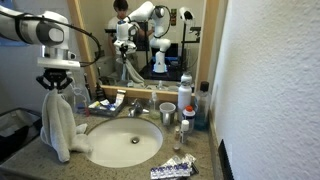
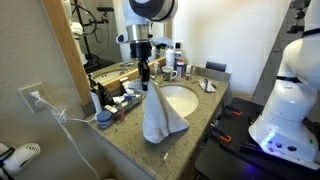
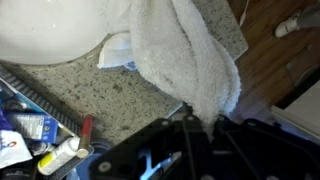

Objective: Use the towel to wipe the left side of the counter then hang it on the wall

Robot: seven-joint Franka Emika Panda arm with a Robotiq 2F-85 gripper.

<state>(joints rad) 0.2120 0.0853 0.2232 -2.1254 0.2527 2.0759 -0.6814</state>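
My gripper is shut on the top end of the towel, a pale terry cloth that hangs straight down to the left of the oval white sink. The towel's lower end bunches on the speckled counter. In an exterior view the gripper stands above the counter, with the towel draped in front of the sink. In the wrist view the towel runs out from between the closed fingers of the gripper. The white stucco wall stands at the right.
Bottles, a faucet and toiletries crowd the back of the counter below the wood-framed mirror. A foil packet lies at the front edge. An outlet with a cord is on the side wall. A white machine stands beside the vanity.
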